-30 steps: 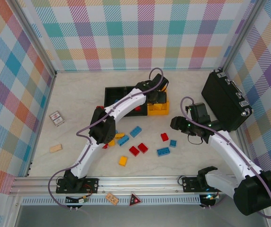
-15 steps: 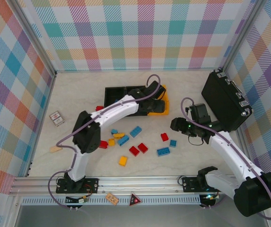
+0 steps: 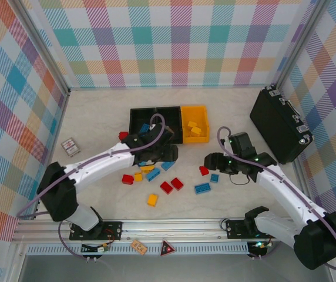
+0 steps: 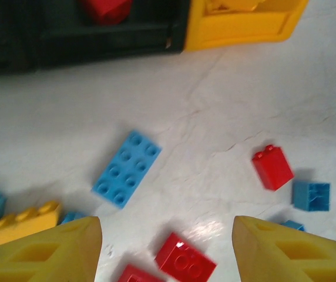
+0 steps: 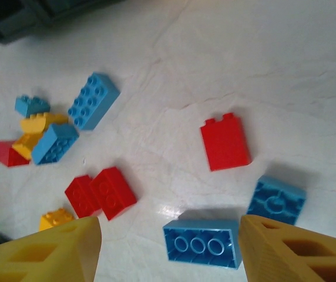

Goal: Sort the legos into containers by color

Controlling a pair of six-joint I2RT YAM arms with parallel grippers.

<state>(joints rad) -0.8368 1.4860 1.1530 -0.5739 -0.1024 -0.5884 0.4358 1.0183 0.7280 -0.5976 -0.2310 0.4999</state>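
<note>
both grippers are empty, jaws partway apart w/ nothing btwn them. the left gripper (image 4: 165, 228) hangs low over the loose legos (image 3: 167, 187) on the bench (image 3: 97, 117), just in front of the containers (image 3: 156, 109). the right gripper (image 5: 169, 226) hovers over the right end of the same scatter. most legos lie on the bench. one red lego (image 4: 104, 7) sits in the black container (image 4: 68, 44) and a few yellow ones in the yellow container (image 4: 238, 32). i'd judge the step in hand to be choosing and lining up the next pick, and the sort looks well short of done. for the left, the blue 2x4 lego (image 4: 127, 168) is the cleanest target: it lies alone, flat, studs up, at a diagonal. turn the wrist so the jaws close across its short width, centre over it, then come straight down. the red pair (image 4: 184, 261) near the jaws touch each other, so a grab there prob drags both. for the right, the upside-down blue brick (image 5: 202, 242) or the lone red brick (image 5: 225, 141) has room around it. the two arms are near each other, so move one at a time.
</note>
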